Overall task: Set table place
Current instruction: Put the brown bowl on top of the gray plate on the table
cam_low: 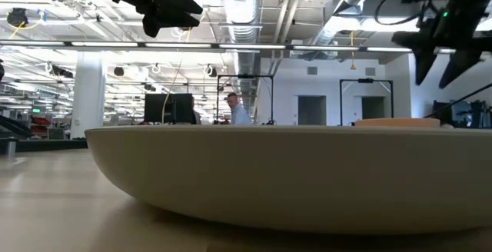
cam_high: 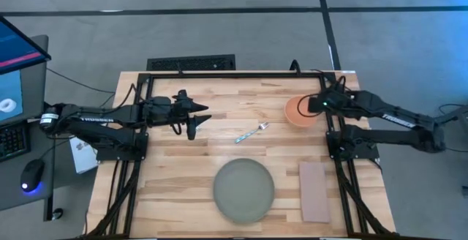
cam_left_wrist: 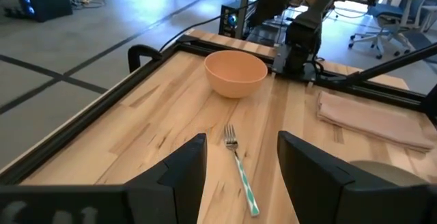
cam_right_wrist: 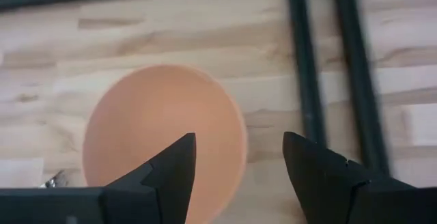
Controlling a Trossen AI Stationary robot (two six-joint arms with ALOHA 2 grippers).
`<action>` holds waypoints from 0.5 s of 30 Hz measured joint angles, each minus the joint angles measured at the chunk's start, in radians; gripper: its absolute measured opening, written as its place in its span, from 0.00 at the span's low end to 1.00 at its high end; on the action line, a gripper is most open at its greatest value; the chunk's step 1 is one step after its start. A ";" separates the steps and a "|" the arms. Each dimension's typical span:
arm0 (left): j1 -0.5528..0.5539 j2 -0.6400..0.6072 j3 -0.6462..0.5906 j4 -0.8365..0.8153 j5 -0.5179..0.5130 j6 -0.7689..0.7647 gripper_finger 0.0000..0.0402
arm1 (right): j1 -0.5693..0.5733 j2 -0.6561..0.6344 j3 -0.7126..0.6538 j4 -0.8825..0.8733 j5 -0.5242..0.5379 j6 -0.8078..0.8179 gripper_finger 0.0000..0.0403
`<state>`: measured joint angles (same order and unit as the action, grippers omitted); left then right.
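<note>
On the pale butcher-block wooden table, the right claw hangs with its fingers part open and empty above the small orange bowl near the far right corner. The left claw, also part open and holding nothing, points toward the silver fork with a light blue-green handle at mid-table. The large round grey-green plate lies at the near edge, with the pale pinkish rectangular napkin just beside it.
</note>
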<state>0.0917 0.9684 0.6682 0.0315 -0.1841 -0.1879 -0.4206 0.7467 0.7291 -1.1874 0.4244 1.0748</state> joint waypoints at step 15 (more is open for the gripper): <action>0.000 0.000 0.000 -0.043 0.000 -0.005 0.42 | -0.227 0.027 -0.198 0.235 -0.137 -0.150 0.61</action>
<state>0.0917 0.9686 0.6685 -0.0120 -0.1841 -0.1932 -0.6478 0.7734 0.5315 -0.9526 0.2879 0.9249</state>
